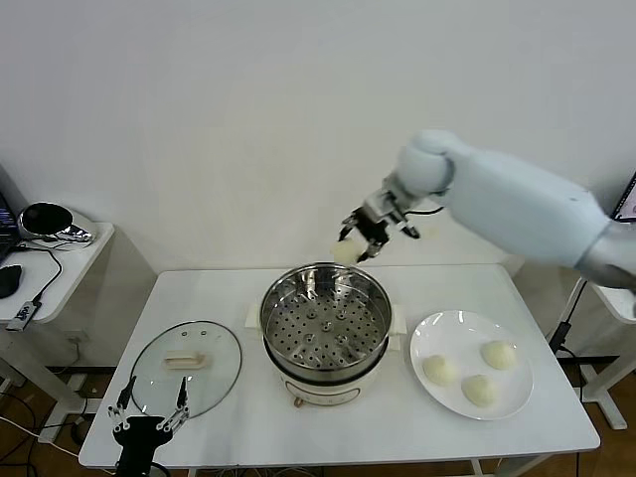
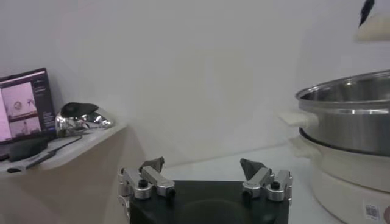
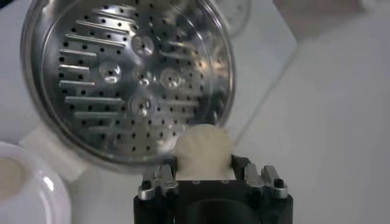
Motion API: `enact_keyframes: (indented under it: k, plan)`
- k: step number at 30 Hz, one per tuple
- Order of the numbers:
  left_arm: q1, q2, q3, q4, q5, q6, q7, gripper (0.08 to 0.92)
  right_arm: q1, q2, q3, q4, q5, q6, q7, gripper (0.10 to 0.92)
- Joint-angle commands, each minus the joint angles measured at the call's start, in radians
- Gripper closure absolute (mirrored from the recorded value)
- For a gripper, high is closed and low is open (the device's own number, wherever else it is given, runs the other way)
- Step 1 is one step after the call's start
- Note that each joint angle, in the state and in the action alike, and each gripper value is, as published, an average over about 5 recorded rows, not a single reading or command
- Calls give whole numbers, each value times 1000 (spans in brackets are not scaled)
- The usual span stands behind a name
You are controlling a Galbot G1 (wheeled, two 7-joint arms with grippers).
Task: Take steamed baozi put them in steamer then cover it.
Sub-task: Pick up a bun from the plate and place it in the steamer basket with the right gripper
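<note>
Right claw hung above the far rim of the steamer, pinching one baozi between its fingers. In the right wrist view the same bun sat clamped in the claw, with the steamer's perforated tray below and bare of buns.

Three more baozi lay on a white plate on the surface, just right of the steamer.

The glass cover lay flat on the surface left of the steamer, handle up.

Left claw was held well above the near left edge of the surface, just beside the cover, fingers spread and holding nothing; left wrist view showed the same.
</note>
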Motion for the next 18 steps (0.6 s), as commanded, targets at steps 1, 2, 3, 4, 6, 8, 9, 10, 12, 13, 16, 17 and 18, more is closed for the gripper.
enact_keyframes:
  k: [1, 2, 3, 4, 6, 8, 9, 10, 12, 13, 16, 17, 18]
  plan:
    - [3, -4, -11, -6, -1, 1, 0, 177, -28, 107, -90, 0, -147, 187, 70, 453]
    - [3, -4, -13, -7, -1, 1, 0, 177, -34, 110, -91, -3, -161, 207, 76, 451]
    - [4, -5, -16, -7, -1, 1, 0, 177, -39, 112, -93, -6, -173, 221, 79, 450]
    - [4, -5, -18, -7, -2, 1, 0, 177, -44, 114, -94, -11, -189, 238, 81, 449]
    - [6, -6, -21, -7, -2, 1, 0, 177, -53, 119, -96, -25, -222, 269, 85, 447]
    - [9, -6, -22, -8, -2, 0, -1, 177, -63, 126, -95, -51, -261, 299, 90, 445]
    - [10, -7, -23, -9, -2, -1, -1, 177, -67, 130, -93, -64, -276, 309, 93, 443]
    - [11, -7, -24, -9, -3, -2, -1, 177, -71, 133, -91, -76, -289, 319, 96, 442]
    - [13, -7, -25, -9, -3, -3, -2, 177, -78, 137, -88, -93, -303, 333, 100, 440]
    - [13, -7, -26, -8, -3, -3, -2, 177, -80, 139, -88, -99, -306, 339, 102, 440]
    - [13, -6, -26, -7, -4, -4, -2, 177, -88, 143, -84, -115, -323, 356, 110, 440]
    - [13, -6, -26, -7, -4, -4, -2, 177, -91, 145, -80, -123, -333, 363, 113, 440]
    - [12, -6, -26, -7, -4, -4, -2, 177, -94, 147, -76, -133, -344, 370, 117, 440]
